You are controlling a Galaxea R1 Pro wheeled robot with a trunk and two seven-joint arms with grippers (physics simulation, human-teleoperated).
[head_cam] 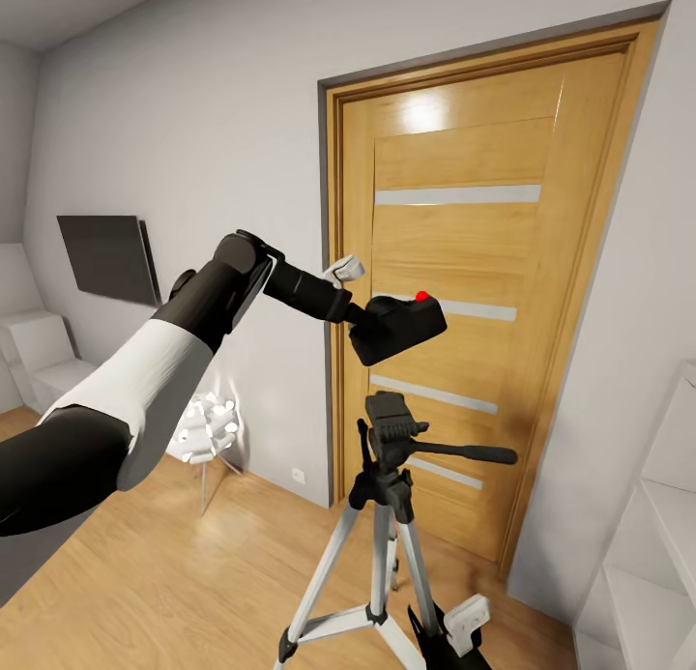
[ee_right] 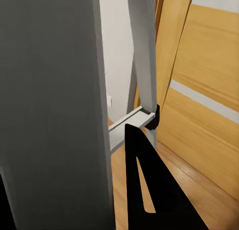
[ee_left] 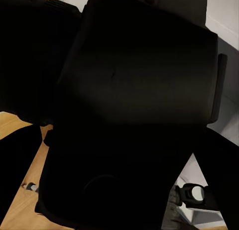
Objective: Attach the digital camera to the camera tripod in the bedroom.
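The left gripper is mostly buried behind the digital camera, so its fingers are hard to pick out; from the head view it is clamped on the camera's left end, with the arm reaching in from the left. In the left wrist view the camera is a near-featureless black mass right up against the lens, with slivers of wood floor and grey wall at the edges. The camera hangs in the air, tilted, red button up, just above the black head of the camera tripod and apart from it, in front of the oak door. The tripod's side handle points right; its silver legs run out of the bottom of the picture, feet cut off. The right gripper shows partly at the bottom edge beside a tripod leg, and I cannot tell whether it is closed. Its wrist view sits tight against a silver tripod leg. A small white lamp stands by the left wall.
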